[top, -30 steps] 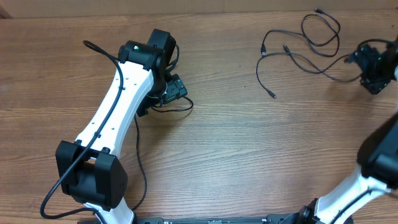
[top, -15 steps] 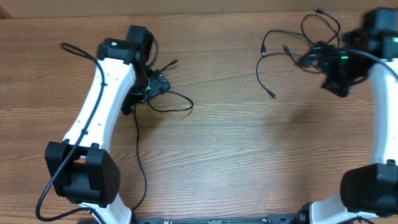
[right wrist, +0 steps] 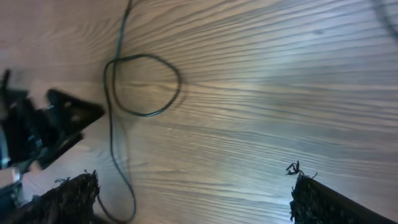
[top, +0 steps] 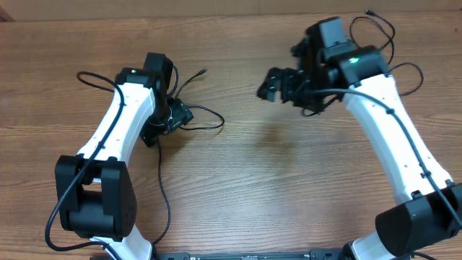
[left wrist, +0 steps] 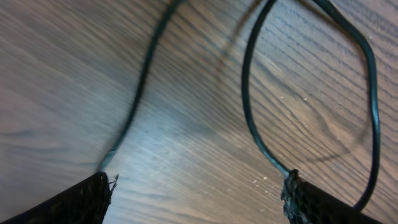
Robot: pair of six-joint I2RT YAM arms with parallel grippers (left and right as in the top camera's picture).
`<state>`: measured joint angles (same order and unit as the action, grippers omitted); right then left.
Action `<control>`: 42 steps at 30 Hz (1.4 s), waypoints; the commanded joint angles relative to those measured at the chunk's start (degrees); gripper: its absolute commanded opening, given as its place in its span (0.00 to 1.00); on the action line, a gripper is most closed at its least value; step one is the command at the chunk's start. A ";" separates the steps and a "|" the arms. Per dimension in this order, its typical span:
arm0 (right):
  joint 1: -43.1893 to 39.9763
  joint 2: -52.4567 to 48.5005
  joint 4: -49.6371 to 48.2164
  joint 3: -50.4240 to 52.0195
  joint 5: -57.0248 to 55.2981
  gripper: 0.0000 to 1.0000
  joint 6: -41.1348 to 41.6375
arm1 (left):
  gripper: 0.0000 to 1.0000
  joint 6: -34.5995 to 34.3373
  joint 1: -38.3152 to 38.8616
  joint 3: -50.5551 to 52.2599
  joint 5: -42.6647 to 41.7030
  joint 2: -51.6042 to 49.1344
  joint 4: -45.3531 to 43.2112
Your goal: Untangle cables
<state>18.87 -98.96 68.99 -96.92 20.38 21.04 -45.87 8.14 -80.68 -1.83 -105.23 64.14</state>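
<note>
The right claw (top: pixel 276 83), wide and empty, has swung off the far cables (top: pixel 369 12) to mid-tabletop (top: pixel 238 180), while the left claw (top: pixel 177 115), also wide, hangs over a cable loop (top: pixel 208 119), so nothing is gripped yet.

One table (top: pixel 245 188) carries two robot arms, the left arm (top: pixel 119 137) and the right arm (top: pixel 390 123). There are two grippers, one per arm: the left gripper (top: pixel 184 114) and the right gripper (top: pixel 273 83). The thin black cables (top: pixel 208 124) lie in two groups, one beside each arm (the strands overlap and the right arm hides some, so an exact number cannot be told). Two plug ends (top: pixel 203 71) show overhead.
</note>
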 commanded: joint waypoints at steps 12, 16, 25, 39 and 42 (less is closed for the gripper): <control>7.80 0.79 -5.77 6.99 -3.39 1.00 9.22 | 0.74 0.68 -0.15 5.27 -4.83 1.46 -9.44; 7.80 0.63 -6.03 7.26 -3.37 1.00 9.22 | 0.72 -1.46 0.85 6.08 -8.59 1.46 -11.04; 7.80 0.63 -6.03 7.26 -3.37 1.00 9.18 | 0.67 -10.16 3.26 7.69 -5.25 1.42 -14.08; 7.80 0.63 -5.27 7.26 -3.34 1.00 9.18 | 0.51 -12.59 3.52 13.46 -4.15 1.42 -21.84; 7.80 0.63 -5.27 7.26 -3.37 1.00 9.18 | 0.36 -12.39 3.50 13.35 -4.79 1.42 -21.88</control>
<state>26.46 -98.96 63.90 -89.93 17.58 30.00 -57.95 11.27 -67.44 -7.03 -105.21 42.52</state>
